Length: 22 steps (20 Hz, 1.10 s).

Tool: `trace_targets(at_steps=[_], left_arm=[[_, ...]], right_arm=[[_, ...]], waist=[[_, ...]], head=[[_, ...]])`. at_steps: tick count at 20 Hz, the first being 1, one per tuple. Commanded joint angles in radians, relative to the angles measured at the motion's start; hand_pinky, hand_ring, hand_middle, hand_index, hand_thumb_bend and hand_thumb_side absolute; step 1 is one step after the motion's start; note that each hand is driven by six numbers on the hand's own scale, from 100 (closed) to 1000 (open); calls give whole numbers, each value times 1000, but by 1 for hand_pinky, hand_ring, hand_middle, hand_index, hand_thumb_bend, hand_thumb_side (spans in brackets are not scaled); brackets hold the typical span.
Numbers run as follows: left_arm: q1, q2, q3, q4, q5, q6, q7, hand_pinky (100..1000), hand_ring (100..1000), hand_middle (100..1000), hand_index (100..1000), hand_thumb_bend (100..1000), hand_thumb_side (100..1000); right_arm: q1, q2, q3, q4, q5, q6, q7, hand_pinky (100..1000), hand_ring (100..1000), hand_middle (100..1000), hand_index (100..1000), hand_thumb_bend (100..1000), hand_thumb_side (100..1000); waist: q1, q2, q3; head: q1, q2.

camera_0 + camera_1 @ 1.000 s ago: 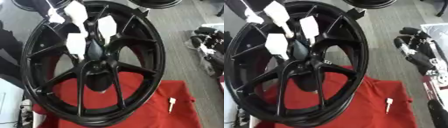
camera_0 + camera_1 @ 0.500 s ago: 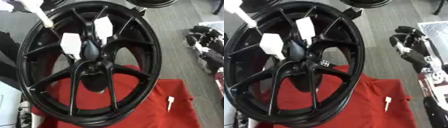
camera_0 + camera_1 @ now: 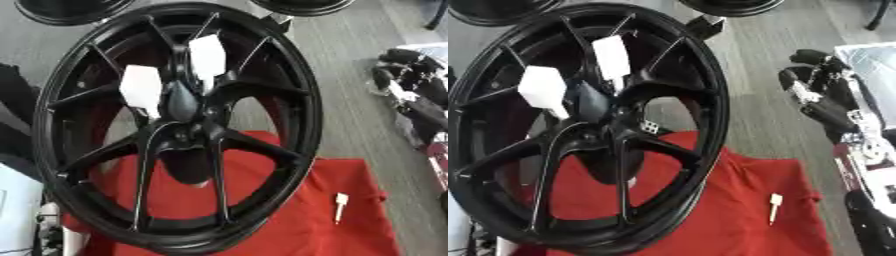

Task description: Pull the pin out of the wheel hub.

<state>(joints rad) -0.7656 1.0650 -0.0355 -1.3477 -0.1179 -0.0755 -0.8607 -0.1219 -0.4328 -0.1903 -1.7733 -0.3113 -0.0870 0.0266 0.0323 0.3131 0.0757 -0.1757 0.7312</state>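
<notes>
The wheel (image 3: 308, 125) stands tilted on a red cloth (image 3: 289, 225). Two white blocks (image 3: 140, 91) (image 3: 207, 56) stick out at its hub (image 3: 182, 105); I take them for pin heads, though their stems are hidden. The only hand in view is the right hand (image 3: 826, 100), in the upper half at the right edge. It is open, and it holds nothing.

The hub is well to that hand's left and the blocks are about level with the hand. A loose white pin (image 3: 339, 206) lies on the cloth below the hand.

To do the step well, take one block by its sides and draw it straight along its own axis. Avoid levering against the spokes, because the leaning wheel could roll or tip.
</notes>
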Motion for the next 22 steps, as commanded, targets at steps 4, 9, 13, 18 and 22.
trace_targets(at_steps=[4, 9, 13, 18, 22], left_arm=[[117, 81, 87, 31, -7, 20, 37, 844, 816, 752, 779, 183, 247], [168, 77, 117, 55, 20, 28, 99, 842, 820, 767, 826, 151, 704], [178, 65, 119, 54, 48, 35, 117, 840, 818, 764, 818, 121, 723], [179, 47, 123, 28, 72, 37, 148, 827, 803, 746, 794, 100, 737], [182, 9, 140, -16, 126, 71, 291, 816, 791, 733, 781, 100, 740]], right_arm=[[-5, -26, -13, -22, 5, -1, -9, 912, 731, 723, 753, 396, 224], [-3, -25, -15, -22, 5, -2, -11, 912, 731, 723, 753, 393, 225], [-5, -24, -15, -23, 3, -2, -11, 912, 731, 723, 753, 390, 226], [-5, -24, -14, -23, 3, -2, -11, 912, 731, 723, 753, 388, 227], [-6, -23, -14, -23, 1, -2, -11, 912, 731, 723, 753, 385, 227]], waist=[[-4, -13, 1], [-5, -13, 2], [-7, -13, 1], [-8, -13, 1], [-9, -14, 1]], head=[[6, -27], [3, -28], [6, -31], [7, -27], [11, -24]])
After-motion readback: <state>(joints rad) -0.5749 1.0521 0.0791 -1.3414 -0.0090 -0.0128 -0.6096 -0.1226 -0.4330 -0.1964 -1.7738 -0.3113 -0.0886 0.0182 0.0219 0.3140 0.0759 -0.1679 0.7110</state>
